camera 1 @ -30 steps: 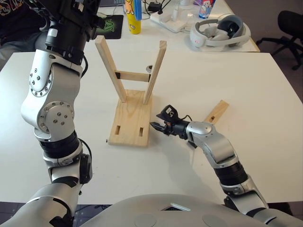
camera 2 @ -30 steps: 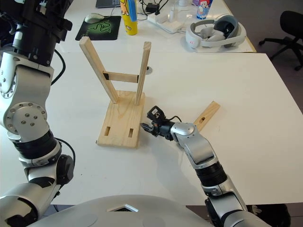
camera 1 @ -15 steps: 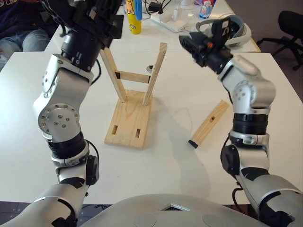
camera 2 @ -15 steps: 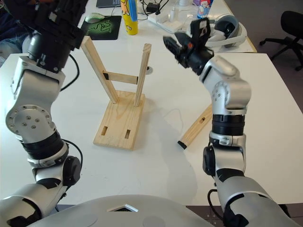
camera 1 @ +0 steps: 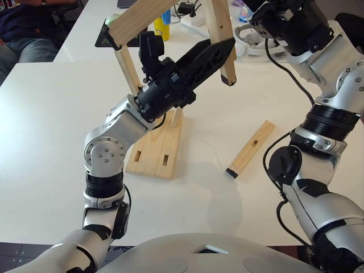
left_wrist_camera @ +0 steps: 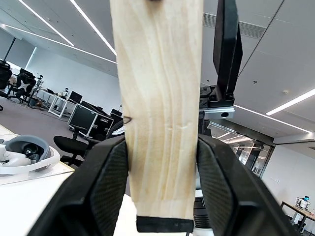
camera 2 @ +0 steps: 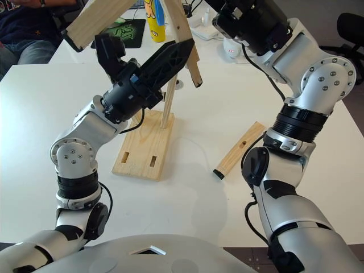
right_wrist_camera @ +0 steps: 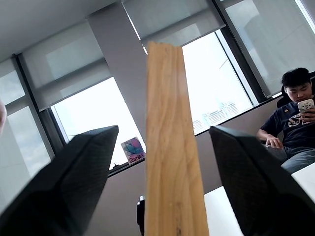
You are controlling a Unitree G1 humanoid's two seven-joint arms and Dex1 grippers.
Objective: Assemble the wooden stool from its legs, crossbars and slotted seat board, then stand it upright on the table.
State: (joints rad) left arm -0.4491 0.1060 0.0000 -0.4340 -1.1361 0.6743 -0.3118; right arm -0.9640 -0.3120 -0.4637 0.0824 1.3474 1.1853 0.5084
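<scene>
We judge the stool roughly half built. On the white surface (camera 1: 318,114) the seat board (camera 1: 153,153) lies flat, underside up, left of centre. At its far end the left upright leg (camera 1: 128,68) and the right upright leg (camera 1: 177,116) stand in the board. The left arm hides the gap between them, so we cannot tell whether a crossbar joins them.

Two more wooden pieces hang in the air above the board. The long bar (camera 1: 139,17) slants across the far left, and we cannot tell what carries it. The capped bar (camera 1: 220,40) points down, and its black tip is well clear of the board. A loose leg (camera 1: 250,149) with a notch in its side lies flat on the surface, right of the board and apart from it.

At the near end of the board the two slots (camera 1: 138,153) are empty.

The left end effector (left_wrist_camera: 162,147) is clenched on the capped bar, with a pad pressed to each side just above the black tip. The right end effector (right_wrist_camera: 164,129) is released. Its fingers are spread and a bar runs between them with a gap on both sides. We cannot tell which bar that is.

As we read it, the second pair of legs has yet to go into the near slots. After that the stool must be turned over and stood upright.
</scene>
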